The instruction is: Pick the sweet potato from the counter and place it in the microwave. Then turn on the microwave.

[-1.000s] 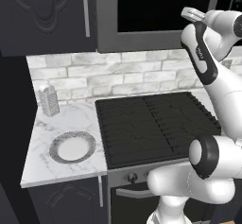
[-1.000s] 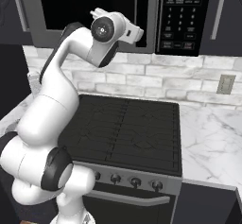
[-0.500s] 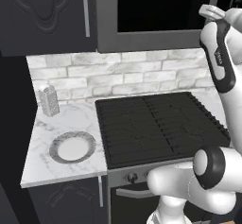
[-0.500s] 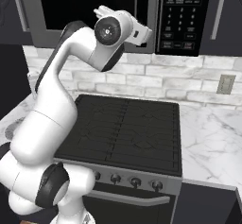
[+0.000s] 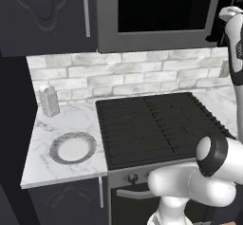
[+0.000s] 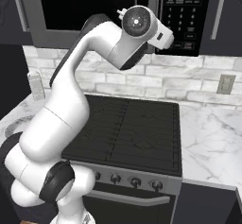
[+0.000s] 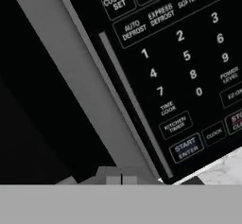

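My gripper (image 6: 174, 42) is clamped shut on nothing, close before the microwave (image 7: 156, 72) panel. The sweet potato — presumably behind the closed dark door — I can't make out. The START button (image 7: 185, 147) at five o'clock is stiff and flat; press it squarely. Open room lies below, over the stovetop (image 6: 130, 126).

The worktop (image 5: 71, 126) is white marble with grey veins, set over dark cabinets and backed by a pale brick wall. It runs on both sides of a black ridged stovetop (image 5: 156, 124). On the left stretch, a round plate (image 5: 72, 148) with a grey patterned rim lies flat towards the near edge. Far behind it, close to the wall, a small upright metal grater (image 5: 49, 100) stands apart from the plate. The right stretch (image 6: 212, 138) is bare marble.
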Controlling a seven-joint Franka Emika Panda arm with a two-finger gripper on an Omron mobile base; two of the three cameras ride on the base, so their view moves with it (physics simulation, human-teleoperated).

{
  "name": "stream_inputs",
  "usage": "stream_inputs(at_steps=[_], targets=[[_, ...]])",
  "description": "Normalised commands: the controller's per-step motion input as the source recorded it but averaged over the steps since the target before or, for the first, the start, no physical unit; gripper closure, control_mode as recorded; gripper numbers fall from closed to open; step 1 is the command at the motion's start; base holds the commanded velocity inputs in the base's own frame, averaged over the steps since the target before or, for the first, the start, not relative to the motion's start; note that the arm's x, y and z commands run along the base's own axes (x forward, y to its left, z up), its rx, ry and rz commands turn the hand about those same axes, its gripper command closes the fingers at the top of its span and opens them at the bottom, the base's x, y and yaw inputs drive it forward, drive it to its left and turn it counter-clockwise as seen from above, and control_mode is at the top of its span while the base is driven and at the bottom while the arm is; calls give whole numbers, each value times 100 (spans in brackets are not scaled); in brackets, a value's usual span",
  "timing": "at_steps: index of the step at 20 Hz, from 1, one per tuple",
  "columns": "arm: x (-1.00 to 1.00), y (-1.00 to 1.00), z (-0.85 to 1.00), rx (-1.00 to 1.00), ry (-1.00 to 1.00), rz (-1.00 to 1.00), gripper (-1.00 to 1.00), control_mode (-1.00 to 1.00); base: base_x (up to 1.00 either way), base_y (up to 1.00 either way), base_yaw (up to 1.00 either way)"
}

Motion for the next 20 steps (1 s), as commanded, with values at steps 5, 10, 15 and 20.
stream_inputs(at_steps=[5, 10, 15, 20], targets=[[0, -37, -26, 22, 15, 0, 100, -100, 0, 0, 0], [0, -16, -34, 22, 7, 0, 100, -100, 0, 0, 0], [7, -9, -36, 21, 2, 0, 100, -100, 0, 0, 0], [23, -3, -16, 19, 0, 0, 100, -100, 0, 0, 0]])
